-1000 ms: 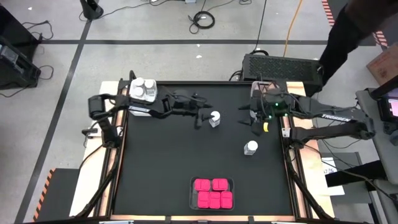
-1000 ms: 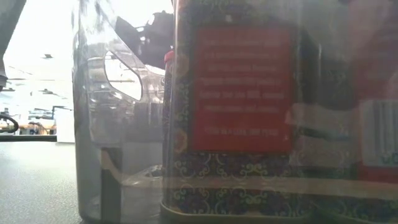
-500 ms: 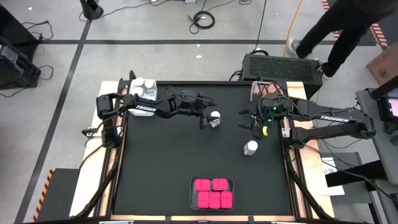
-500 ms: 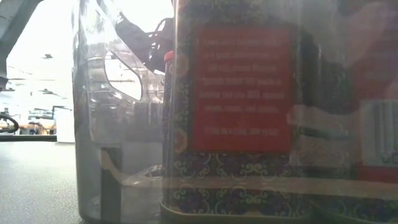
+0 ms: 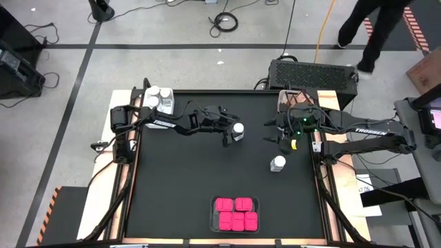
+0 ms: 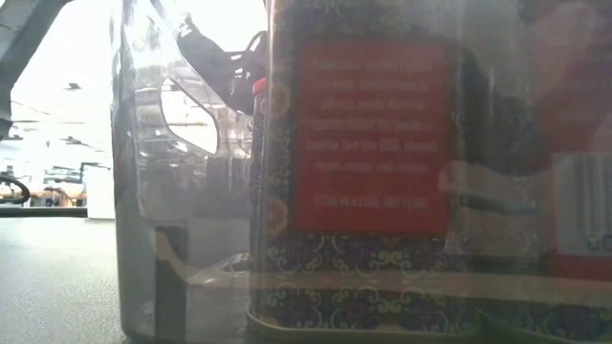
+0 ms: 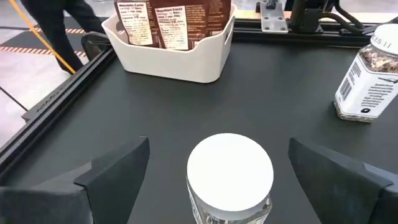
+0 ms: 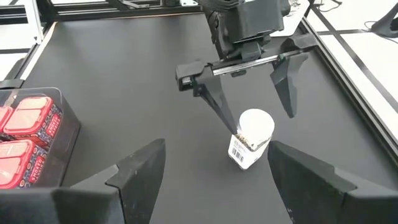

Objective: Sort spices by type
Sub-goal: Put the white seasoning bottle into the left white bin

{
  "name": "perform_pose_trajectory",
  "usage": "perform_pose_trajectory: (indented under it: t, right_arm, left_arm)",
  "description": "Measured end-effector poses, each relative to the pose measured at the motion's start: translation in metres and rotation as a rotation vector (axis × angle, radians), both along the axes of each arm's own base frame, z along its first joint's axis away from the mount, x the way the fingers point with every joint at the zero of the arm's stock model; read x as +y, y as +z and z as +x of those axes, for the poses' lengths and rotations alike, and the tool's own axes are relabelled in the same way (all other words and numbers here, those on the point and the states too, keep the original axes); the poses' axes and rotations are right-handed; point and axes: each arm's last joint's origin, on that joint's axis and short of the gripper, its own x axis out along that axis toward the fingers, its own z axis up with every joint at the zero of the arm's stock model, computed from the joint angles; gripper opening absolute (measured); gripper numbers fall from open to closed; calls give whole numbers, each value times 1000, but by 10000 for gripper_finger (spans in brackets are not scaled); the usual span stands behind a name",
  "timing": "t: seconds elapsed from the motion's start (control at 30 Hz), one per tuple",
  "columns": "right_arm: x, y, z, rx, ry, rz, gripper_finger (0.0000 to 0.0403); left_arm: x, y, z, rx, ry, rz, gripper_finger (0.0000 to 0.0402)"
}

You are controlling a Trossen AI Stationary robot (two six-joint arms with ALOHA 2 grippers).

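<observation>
A clear spice jar with a round white lid (image 7: 230,171) stands upright on the black table, a little beyond its middle (image 5: 238,130). My left gripper (image 7: 219,144) is open, one finger on either side of this jar with a gap at each side; the right wrist view shows the same (image 8: 252,140). A second white-lidded jar (image 5: 278,164) stands alone nearer the right edge (image 7: 367,78). My right gripper (image 5: 278,135) hangs open above the table, holding nothing (image 8: 216,149). Pink boxes (image 5: 236,213) fill a clear tray near the front.
A white tray with brown packets (image 7: 171,37) stands at the far right corner. A tray of white-lidded jars (image 5: 158,100) stands at the far left. The low view is blocked by the clear tray wall (image 6: 153,191) and a patterned box side (image 6: 373,134). A person walks beyond the table.
My left gripper has moved toward the table's right edge and down, to the white-lidded jar, so that its fingers now stand on either side of it. The jar has not moved. The person in the background has walked on.
</observation>
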Motion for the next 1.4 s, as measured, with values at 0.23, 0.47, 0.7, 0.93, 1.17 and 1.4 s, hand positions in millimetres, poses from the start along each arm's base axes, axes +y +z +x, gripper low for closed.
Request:
perform_pose_trajectory:
  t: [0.23, 0.47, 0.7, 0.93, 1.17, 1.4]
  right_arm:
    - [0, 0, 0, -1, 0, 1, 279]
    - [0, 1, 1, -13, -2, 2, 279]
    - [0, 1, 1, -11, -2, 3, 279]
    - [0, 1, 0, -8, -1, 2, 279]
    - [0, 1, 0, -6, -1, 2, 279]
    - [0, 0, 0, 0, -10, 17, 279]
  left_arm:
    - [-7, -7, 5, -17, 29, -31, 387]
    - [-10, -25, 9, 8, 98, -60, 387]
    - [-9, -23, 10, -22, 133, -68, 386]
    - [-11, -23, 10, -20, 130, -68, 363]
    - [-11, -23, 10, -20, 128, -63, 284]
    - [-12, -8, 6, -17, 107, -11, 209]
